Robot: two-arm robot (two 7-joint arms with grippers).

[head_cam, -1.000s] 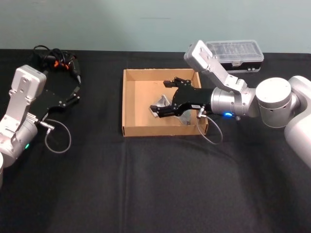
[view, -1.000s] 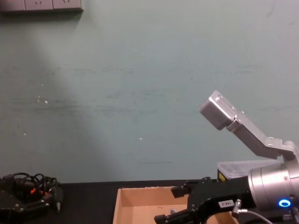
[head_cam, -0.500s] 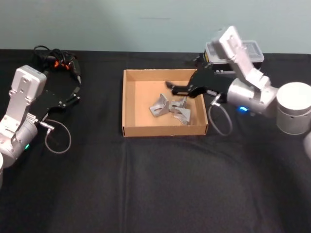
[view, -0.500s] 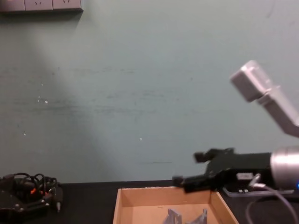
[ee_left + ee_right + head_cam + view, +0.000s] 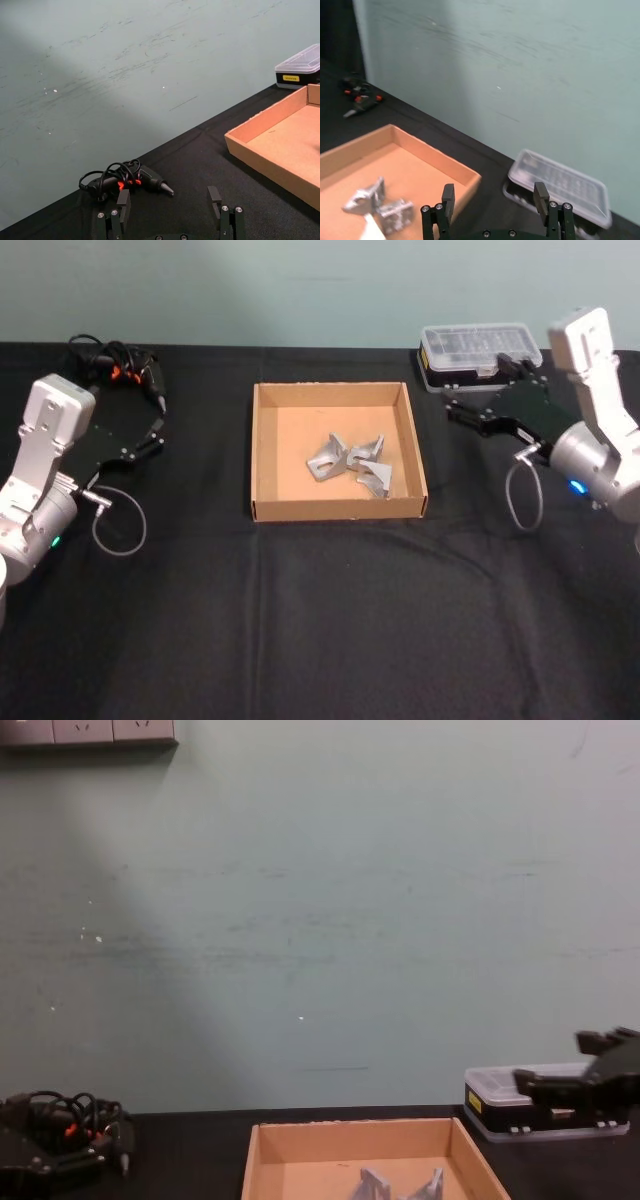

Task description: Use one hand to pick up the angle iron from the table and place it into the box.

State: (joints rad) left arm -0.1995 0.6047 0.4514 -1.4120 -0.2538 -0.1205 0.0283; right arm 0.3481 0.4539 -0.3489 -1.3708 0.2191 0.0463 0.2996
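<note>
Head view: angle iron [image 5: 352, 464] lies inside box [image 5: 338, 449] at mid-table [image 5: 320, 620]; right end effector [image 5: 478, 412] right of box, fingers apart, empty; left end effector [image 5: 150, 430] parked far left, fingers apart. Right wrist view: fingers [image 5: 448, 196] apart near box wall.

Silver-grey arms, black tools [image 5: 480, 415]

a clear-lidded black plastic organiser case [image 5: 482, 354] sits at the far right near a pale green wall [image 5: 320, 900]. a black corded tool with orange marks [image 5: 118, 365] lies far left.
</note>
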